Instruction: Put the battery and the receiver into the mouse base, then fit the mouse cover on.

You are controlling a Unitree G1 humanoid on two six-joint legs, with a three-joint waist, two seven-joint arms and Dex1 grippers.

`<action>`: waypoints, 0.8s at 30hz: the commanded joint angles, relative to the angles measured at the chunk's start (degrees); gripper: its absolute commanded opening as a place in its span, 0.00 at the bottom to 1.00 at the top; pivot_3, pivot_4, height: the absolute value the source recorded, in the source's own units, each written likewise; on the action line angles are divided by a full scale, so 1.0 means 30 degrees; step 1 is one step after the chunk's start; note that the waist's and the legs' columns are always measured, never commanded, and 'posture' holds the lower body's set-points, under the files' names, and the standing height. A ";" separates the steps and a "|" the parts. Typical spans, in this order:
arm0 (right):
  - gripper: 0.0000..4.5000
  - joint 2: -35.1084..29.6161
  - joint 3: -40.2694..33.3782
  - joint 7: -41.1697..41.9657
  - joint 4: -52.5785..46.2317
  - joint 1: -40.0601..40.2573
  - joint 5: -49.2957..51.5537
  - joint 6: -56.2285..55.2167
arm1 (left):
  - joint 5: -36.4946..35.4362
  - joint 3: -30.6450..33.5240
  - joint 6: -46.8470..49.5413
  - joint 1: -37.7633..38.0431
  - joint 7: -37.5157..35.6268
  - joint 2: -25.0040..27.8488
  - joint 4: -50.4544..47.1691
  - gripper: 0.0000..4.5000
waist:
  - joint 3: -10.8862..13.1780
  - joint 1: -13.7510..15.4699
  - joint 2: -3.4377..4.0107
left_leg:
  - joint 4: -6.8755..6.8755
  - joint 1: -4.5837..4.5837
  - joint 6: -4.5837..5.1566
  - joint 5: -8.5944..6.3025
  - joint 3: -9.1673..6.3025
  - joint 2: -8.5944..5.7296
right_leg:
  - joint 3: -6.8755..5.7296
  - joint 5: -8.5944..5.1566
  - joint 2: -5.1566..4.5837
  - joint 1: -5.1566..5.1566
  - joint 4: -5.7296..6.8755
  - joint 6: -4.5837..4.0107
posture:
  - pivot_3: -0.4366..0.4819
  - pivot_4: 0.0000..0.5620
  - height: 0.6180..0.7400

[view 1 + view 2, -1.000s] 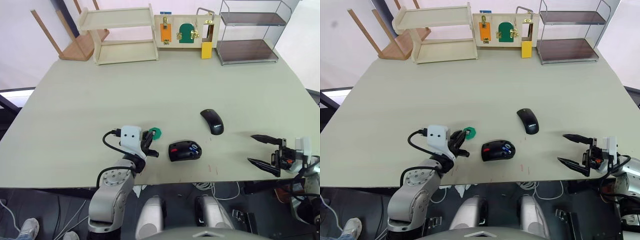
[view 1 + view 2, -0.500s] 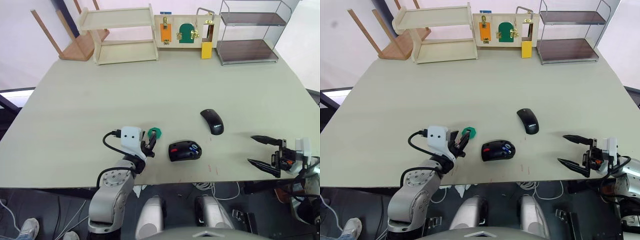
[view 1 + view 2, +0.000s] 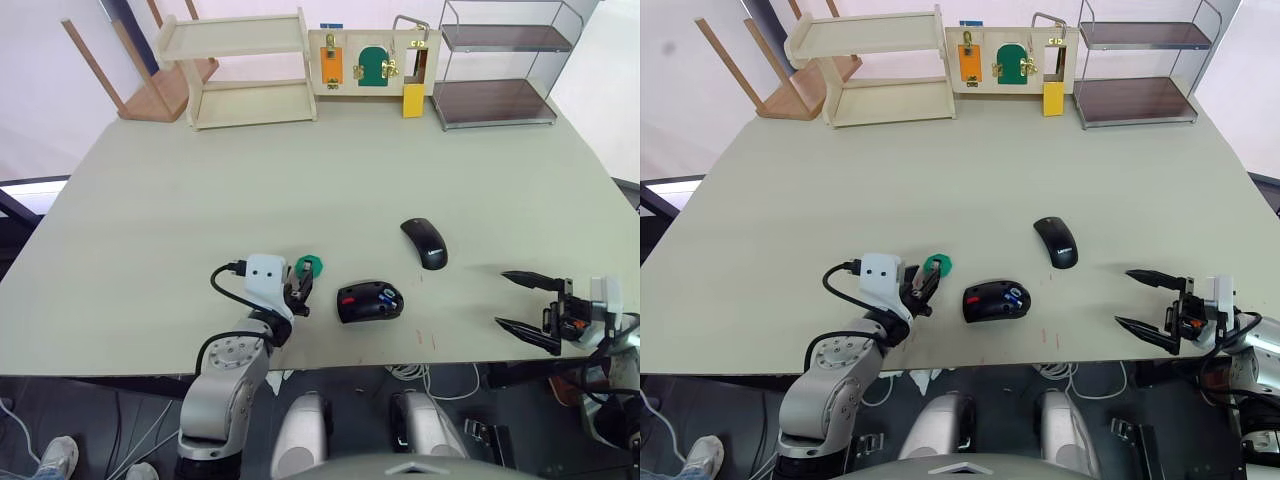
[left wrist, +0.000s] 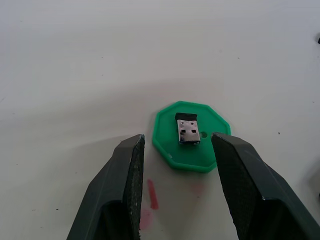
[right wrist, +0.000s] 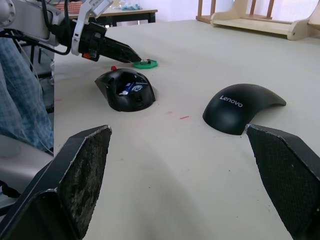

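The left gripper's fingers [image 4: 127, 185] are partly open and held low over the counter [image 3: 150, 210], framing the receiver [image 4: 187, 131] without touching it. That little dark and silvery stub lies flat on a green octagonal disc [image 4: 172, 150], just beside the mouse base [image 3: 370, 300].

From here it looks like a light, stiff, slick bit of metal and plastic, thin enough to skid or flip if pinched off-centre. I would take it across its two long edges, low and square, so it lifts off the disc cleanly.

The right gripper [image 3: 528, 300] hangs over the counter's near right edge, its fingers parted and empty.

In the mouse base the blue battery [image 5: 131, 87] already sits in its bay among the red parts. Further back lies the mouse cover [image 3: 424, 242], a smooth glossy shell resting dome up, apart from the base. It should be light but slippery, best held by its long sides.
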 commanded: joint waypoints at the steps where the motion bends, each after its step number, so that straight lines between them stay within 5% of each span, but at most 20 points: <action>1: 1.00 -0.0138 -0.0159 0.0111 -0.0356 -0.0141 0.0154 -0.0287 | 0.0079 -0.0170 -0.0373 -0.0261 -0.0116 0.0085 -0.0182 0.50 | 0.0000 0.0000 0.0000 | 0.0000 0.0000 0.0000 0.0000 0.0000 0.0000 | 0.0000 0.0000 0.0000 0.0000 0.0000 0.0000 | 0.48 0.27 1.00; 24: 1.00 -0.0020 -0.0332 0.0111 -0.0679 0.0203 0.0056 -0.0458 | -0.0023 -0.0256 -0.0232 -0.0569 -0.0264 0.0062 -0.0003 0.50 | 0.0000 0.0002 0.0000 | 0.0000 0.0000 0.0000 0.0000 0.0000 0.0000 | 0.0000 0.0000 -0.0001 0.0000 0.0000 0.0000 | 0.48 0.27 1.00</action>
